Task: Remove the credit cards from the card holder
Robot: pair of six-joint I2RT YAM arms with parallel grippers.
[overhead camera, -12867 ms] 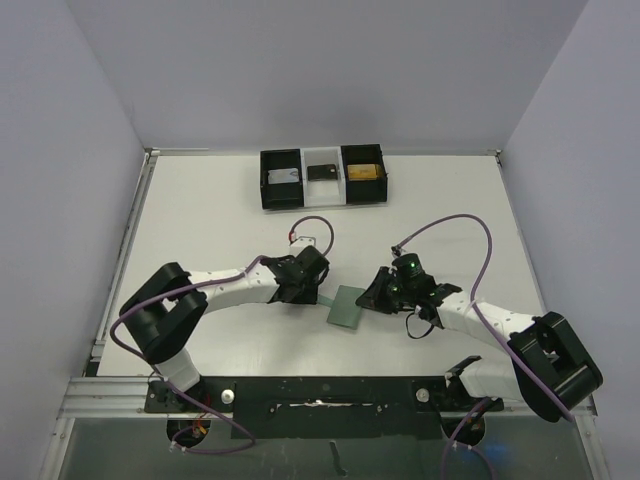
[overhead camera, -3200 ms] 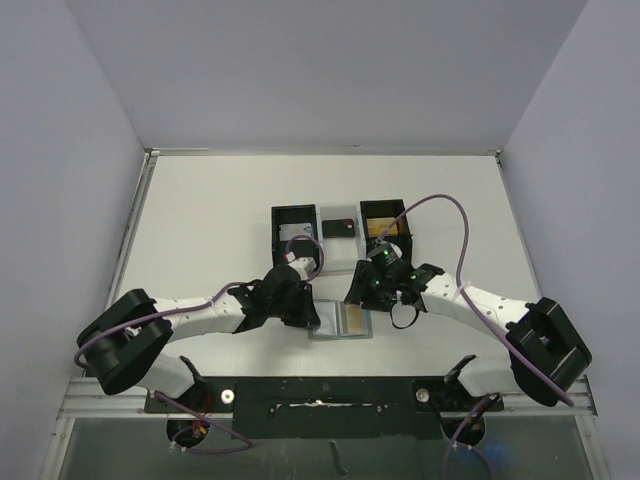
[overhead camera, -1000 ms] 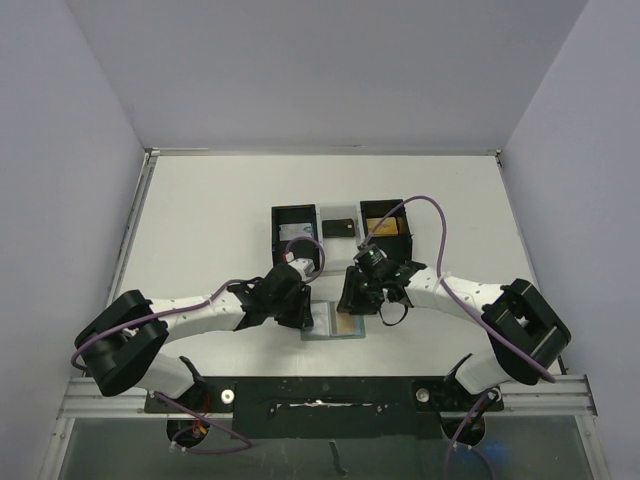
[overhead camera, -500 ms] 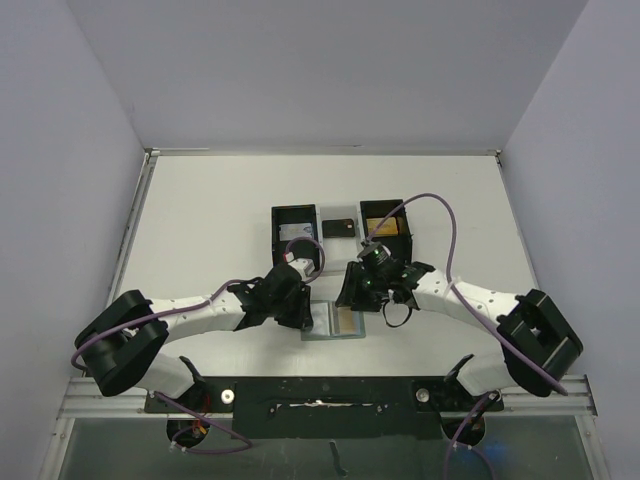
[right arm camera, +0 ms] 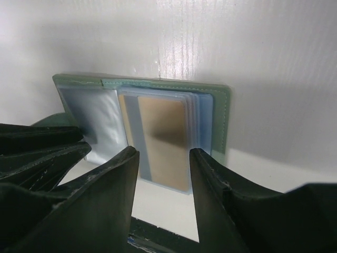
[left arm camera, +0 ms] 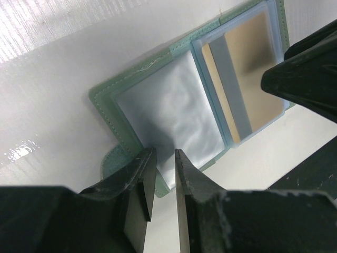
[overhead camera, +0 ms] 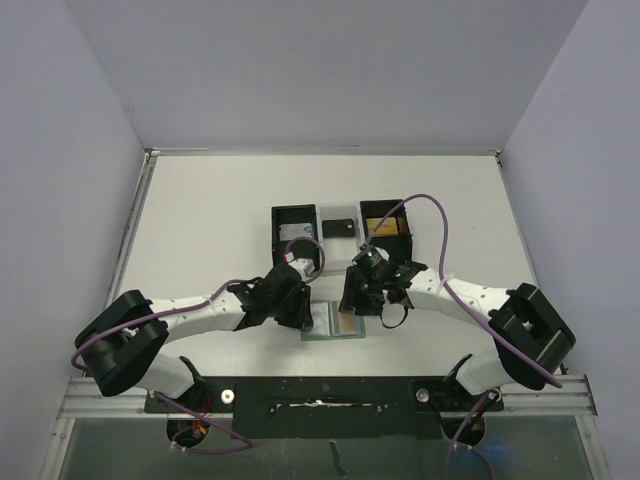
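Card holder lies open flat on the white table at its near side, between both grippers. Left gripper: fingers almost together with a slim gap, set at the edge of the clear sleeve on the left page; cannot tell whether they pinch it. Right gripper: fingers parted, holding nothing, straddling the end of the gold-orange card, which sits in its pocket.

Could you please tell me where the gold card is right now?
From above, the gold card sits in the right half of the open card holder, between the left claw and the right claw, nearer the right one.
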